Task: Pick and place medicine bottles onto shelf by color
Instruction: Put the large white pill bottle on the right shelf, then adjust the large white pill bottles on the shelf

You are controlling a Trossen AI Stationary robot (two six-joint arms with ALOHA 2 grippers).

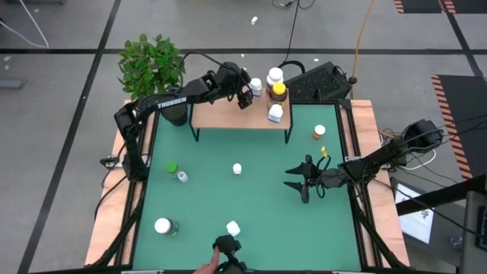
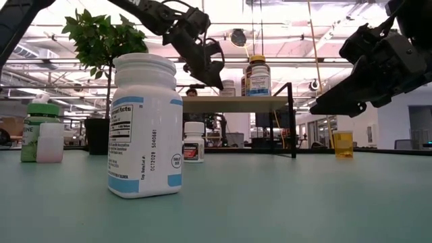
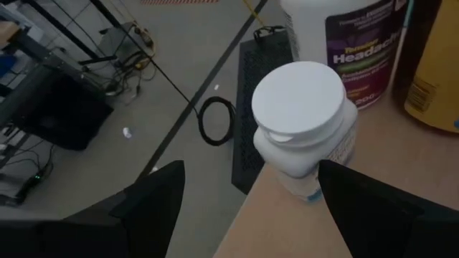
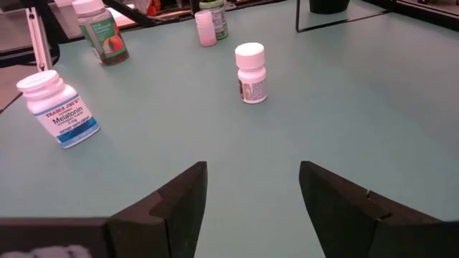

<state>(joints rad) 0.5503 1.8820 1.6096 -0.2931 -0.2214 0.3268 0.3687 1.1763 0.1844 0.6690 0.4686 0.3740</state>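
The shelf point(image 1: 228, 114) stands at the table's far edge. On its right end stand a small white bottle point(image 1: 256, 85), a larger white one point(image 1: 275, 76), the amber yellow-capped bottle point(image 1: 279, 92) and a white bottle point(image 1: 275, 113). My left gripper point(image 1: 245, 96) hovers open over the shelf. The small white bottle point(image 3: 305, 129) stands upright on the board's far edge between its fingers, nearer one finger point(image 3: 373, 208). My right gripper point(image 1: 300, 183) waits open above the table's right half, with nothing between its fingers point(image 4: 252, 168). The other bottles stand loose on the green table. My left gripper slants down from the table's left side, its fingers on either side of the small white bottle. One finger point(image 3: 358, 201) overlaps the bottle's lower wall in the wrist view, and I cannot tell whether it touches. The other finger point(image 3: 154, 201) stands well clear.
On the table stand an orange vial point(image 1: 319, 132), a white bottle point(image 1: 237, 169), a green-capped bottle point(image 1: 173, 167) beside a small vial point(image 1: 182, 176), and a dark white-capped bottle and a white one point(image 1: 163, 225) point(image 1: 233, 227) near the front. A potted plant point(image 1: 152, 65) stands by the shelf's left end. A person's hand point(image 1: 205, 268) shows at the near edge.
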